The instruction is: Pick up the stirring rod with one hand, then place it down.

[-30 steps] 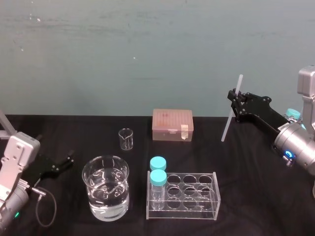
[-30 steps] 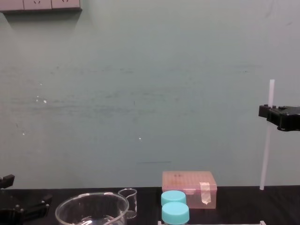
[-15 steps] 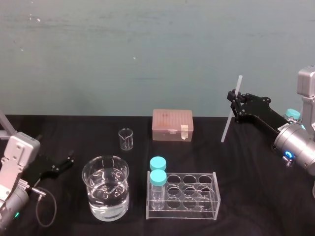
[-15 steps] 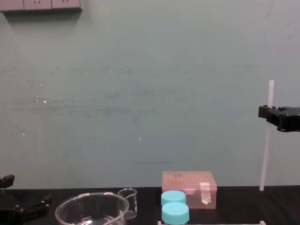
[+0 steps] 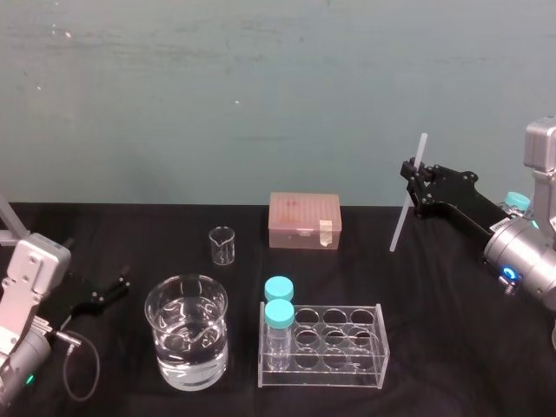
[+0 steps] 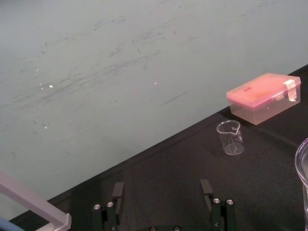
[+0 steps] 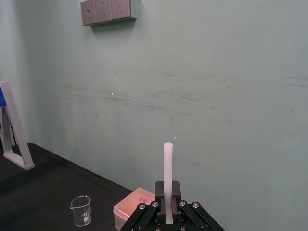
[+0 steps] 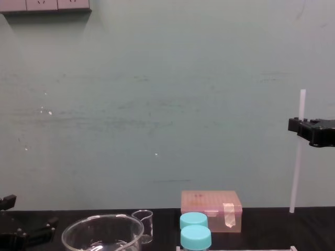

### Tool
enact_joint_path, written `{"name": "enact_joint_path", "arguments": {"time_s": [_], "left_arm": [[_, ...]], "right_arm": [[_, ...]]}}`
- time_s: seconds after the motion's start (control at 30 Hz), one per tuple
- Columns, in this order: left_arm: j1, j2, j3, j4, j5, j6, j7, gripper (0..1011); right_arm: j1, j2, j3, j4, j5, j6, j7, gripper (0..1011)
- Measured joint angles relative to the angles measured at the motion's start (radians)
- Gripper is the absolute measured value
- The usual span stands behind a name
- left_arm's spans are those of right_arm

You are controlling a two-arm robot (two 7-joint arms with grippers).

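1. Done: stirring rod (image 5: pixel 400 224) picked up, standing almost straight, clenched in the right claw (image 5: pixel 410 184) at the far right of the bench (image 5: pixel 452 330)
2. Left to do: putting it down and letting go
3. Left claw (image 6: pixel 163 192) parked low on the left, spread wide, holding nothing

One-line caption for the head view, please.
Right end effector holds the stirring rod near-upright on the right; left end effector sits idle and open beside the water-filled beaker.
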Motion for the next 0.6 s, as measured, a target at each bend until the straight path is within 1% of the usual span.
{"name": "enact_joint_path", "arguments": {"time_s": [0.6], "left_arm": [[0.0, 0.0, 0.0, 0.0, 0.0, 0.0, 0.0, 1005]], "right_arm": [[0.0, 0.0, 0.0, 0.0, 0.001, 0.0, 0.0, 72]]}}
